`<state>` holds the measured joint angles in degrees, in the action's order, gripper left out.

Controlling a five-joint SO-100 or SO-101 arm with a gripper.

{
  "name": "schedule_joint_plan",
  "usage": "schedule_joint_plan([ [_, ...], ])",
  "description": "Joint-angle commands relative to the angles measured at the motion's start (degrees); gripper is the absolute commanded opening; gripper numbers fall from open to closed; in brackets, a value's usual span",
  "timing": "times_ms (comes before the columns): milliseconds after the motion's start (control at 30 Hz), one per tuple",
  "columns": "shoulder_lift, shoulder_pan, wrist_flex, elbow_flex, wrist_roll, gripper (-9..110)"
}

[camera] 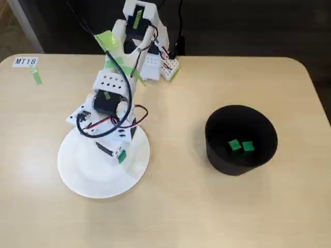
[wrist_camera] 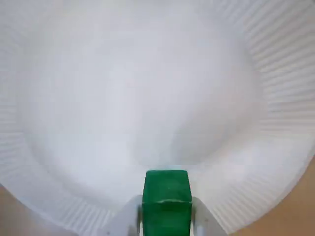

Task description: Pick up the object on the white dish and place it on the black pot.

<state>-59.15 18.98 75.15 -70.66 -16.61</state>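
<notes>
Gripping a green cube [wrist_camera: 167, 196] above the white dish [camera: 85, 178] — the gripper [wrist_camera: 166, 216] has its two pale fingers [wrist_camera: 129, 219] pressed against the cube's sides.

Wrist view: the cube sits between the closed-in jaws at the bottom edge, with the ribbed rim of the dish curving around it; fixed view: the arm [camera: 116, 98] bends down over the dish at the left of the table [camera: 170, 206], the cube showing at its tip; well apart to the right stands the black pot [camera: 240, 140] — two more green cubes [camera: 241, 146] lie inside it, close together.

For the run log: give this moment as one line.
gripper: shut on green cube | over white plate | black pot: two cubes inside
</notes>
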Motion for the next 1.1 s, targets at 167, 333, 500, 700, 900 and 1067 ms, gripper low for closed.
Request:
schedule_joint_plan([
  [167, -14.9, -3.5, 6.2, 3.7, 2.8, 0],
  [333, -23.6, -9.6, 9.1, 3.8, 5.1, 0],
  [500, -30.8, -20.0, 9.4, 3.8, 5.8, 0],
  [700, -32.4, -33.4, 9.0, 3.5, 7.1, 0],
  [900, -30.5, -45.1, 4.7, 3.2, 6.8, 0],
  [1067, -26.3, -51.7, 2.9, 3.2, 6.9, 0],
])
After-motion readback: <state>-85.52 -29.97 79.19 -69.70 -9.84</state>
